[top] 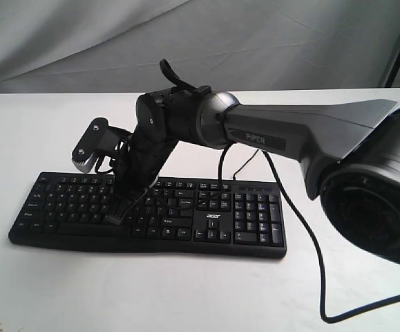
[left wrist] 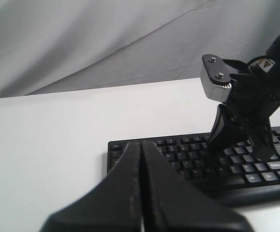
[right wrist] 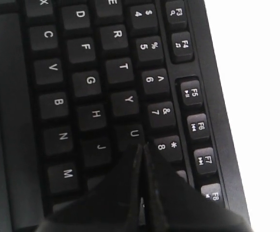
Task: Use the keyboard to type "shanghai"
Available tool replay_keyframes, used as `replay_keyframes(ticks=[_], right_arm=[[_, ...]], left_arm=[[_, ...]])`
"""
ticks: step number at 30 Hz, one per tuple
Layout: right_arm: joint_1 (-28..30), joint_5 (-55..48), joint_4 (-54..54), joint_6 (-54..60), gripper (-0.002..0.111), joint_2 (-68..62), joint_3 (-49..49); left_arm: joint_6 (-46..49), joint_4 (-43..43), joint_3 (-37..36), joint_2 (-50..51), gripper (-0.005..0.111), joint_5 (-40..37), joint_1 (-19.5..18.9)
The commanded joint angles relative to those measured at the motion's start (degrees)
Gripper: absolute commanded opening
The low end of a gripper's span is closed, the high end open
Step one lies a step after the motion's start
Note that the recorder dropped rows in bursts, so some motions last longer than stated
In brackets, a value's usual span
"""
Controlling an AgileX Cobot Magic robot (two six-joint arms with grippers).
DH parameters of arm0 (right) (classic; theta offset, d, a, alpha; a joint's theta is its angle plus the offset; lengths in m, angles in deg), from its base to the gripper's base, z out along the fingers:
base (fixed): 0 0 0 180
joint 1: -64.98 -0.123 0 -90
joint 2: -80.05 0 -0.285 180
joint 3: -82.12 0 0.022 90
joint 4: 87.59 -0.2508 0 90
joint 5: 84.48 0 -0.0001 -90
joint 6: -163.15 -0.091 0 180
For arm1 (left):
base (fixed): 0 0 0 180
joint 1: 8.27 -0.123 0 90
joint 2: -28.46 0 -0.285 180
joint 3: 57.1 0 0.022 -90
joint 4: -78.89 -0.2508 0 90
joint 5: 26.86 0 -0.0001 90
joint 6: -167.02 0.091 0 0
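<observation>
The black keyboard (top: 206,223) with an acer logo lies across the white table. My right gripper (top: 115,218) reaches in from the right and points down at the letter keys, shut and holding nothing. In the right wrist view its tips (right wrist: 140,146) sit just beside the U key (right wrist: 134,134) and the 8 key (right wrist: 167,146); the keys beneath the fingers are hidden. My left gripper (left wrist: 142,143) is shut and empty, lined up with the keyboard's (left wrist: 188,164) left end, and the right gripper (left wrist: 211,146) shows beyond it. The exterior view does not show the left gripper.
A thin black cable (top: 310,238) loops over the table to the keyboard's right. Grey cloth (top: 186,41) hangs behind the table. A large dark part of my right arm fills the right edge of the exterior view.
</observation>
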Motion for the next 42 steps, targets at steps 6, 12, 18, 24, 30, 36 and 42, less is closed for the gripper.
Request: replay_keyframes(ticks=[6, 12, 18, 24, 30, 36, 42], right_arm=[[0.09, -0.46, -0.58, 0.62, 0.000, 0.57, 0.35], [0.09, -0.87, -0.58, 0.75, 0.000, 0.47, 0.35], [0.09, -0.87, -1.06, 0.75, 0.000, -0.51, 0.35], [0.09, -0.42, -0.38, 0.75, 0.000, 0.41, 0.35], [-0.04, -0.20, 2.44, 0.03, 0.000, 3.30, 0.35], [-0.04, -2.23, 3.43, -1.30, 0.000, 5.68, 0.35], [-1.03, -5.82, 5.93, -3.78, 0.000, 10.78, 1.69]], left_arm=[[-0.16, -0.04, -0.25, -0.20, 0.000, 0.27, 0.23], [-0.16, -0.04, -0.25, -0.20, 0.000, 0.27, 0.23], [-0.16, -0.04, -0.25, -0.20, 0.000, 0.27, 0.23], [-0.16, -0.04, -0.25, -0.20, 0.000, 0.27, 0.23], [-0.16, -0.04, -0.25, -0.20, 0.000, 0.27, 0.23], [-0.16, -0.04, -0.25, -0.20, 0.000, 0.27, 0.23], [-0.16, -0.04, -0.25, -0.20, 0.000, 0.27, 0.23]])
